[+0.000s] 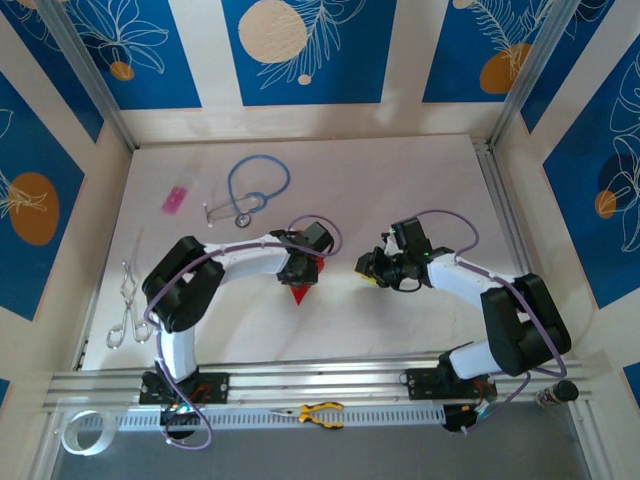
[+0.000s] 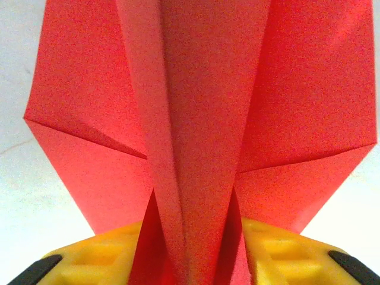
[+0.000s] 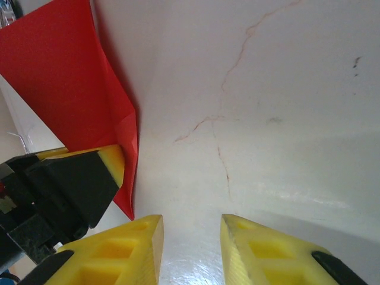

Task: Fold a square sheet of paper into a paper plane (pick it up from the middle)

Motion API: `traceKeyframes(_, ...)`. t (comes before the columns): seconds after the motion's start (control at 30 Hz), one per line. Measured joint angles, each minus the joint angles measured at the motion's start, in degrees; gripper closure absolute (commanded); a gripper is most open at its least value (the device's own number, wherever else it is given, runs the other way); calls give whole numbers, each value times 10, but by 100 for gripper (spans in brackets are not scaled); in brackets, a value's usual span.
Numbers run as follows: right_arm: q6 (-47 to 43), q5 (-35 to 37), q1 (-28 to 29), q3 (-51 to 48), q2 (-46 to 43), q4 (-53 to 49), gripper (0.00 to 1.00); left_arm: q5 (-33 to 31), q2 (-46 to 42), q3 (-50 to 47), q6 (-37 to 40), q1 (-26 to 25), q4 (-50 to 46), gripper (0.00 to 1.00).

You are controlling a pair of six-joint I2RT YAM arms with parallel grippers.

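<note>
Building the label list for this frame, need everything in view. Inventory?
folded paper sheet: one, red, table centre
stethoscope: one, blue tubing, far side, left of centre
small flat item: one, pink, far left
scissor-like tool: one, metal, left edge
pliers: one, yellow handles, front rail
roll: one, white, near-left corner
table: one, white
left gripper: one, yellow fingers, either side of the paper's centre fold
right gripper: one, yellow fingers, open over bare table, right of the paper

Two robot arms point(image 1: 215, 268) point(image 1: 470, 285), one red paper plane point(image 1: 298, 295), one blue stethoscope point(image 1: 255, 190), one pink item point(image 1: 175, 200), one pair of scissors point(image 1: 127, 312) and one pair of yellow-handled pliers point(image 1: 320, 412) are seen.
</note>
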Motion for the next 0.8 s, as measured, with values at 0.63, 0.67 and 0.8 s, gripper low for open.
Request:
traceKeyframes(0.63,-25,-16,-28,-4,-25,-10,68,-35,-3,13,-47,-6,-31,53)
traceKeyframes(0.67,-26,-16,-28,-4,-29,-12,68,-36,-6,14,-47,-6,-34,53)
traceKeyframes(0.8,-26,-12,-31,-4,-41,-21,68,-39,-20,17,-45,-6,-40,52)
